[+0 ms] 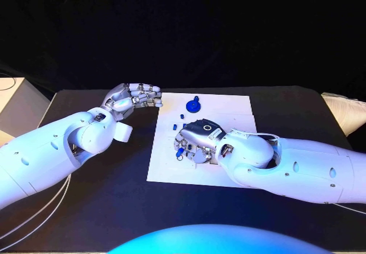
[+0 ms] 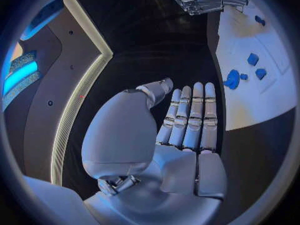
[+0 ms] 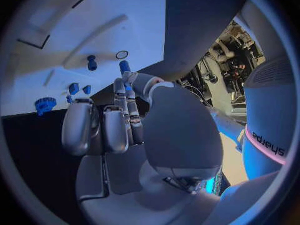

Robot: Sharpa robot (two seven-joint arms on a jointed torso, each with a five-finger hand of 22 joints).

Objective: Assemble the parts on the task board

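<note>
Silver right hand (image 1: 197, 138): lowered on the task board (image 1: 229, 106); in the right wrist view a blue peg (image 3: 125, 68) is seemingly pinched at the fingertips (image 3: 127, 78) beside a ring-shaped hole (image 3: 122, 55).
Step advice: the peg is best kept upright and lined up over the hole before being pressed.
Loose parts: a blue gear (image 1: 193, 105) and small pieces (image 1: 175, 126) are left lying farther up the board.
Left hand (image 1: 136, 96): held off the board's far left corner, fingers straight, pressed together, empty.
Hard to tell: the grip itself is hidden under the palm from above.

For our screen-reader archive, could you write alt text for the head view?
The right hand reaches down onto the white task board among small blue parts. The left hand hovers with fingers nearly straight beside the board's far left corner, holding nothing, over the black table.
</note>
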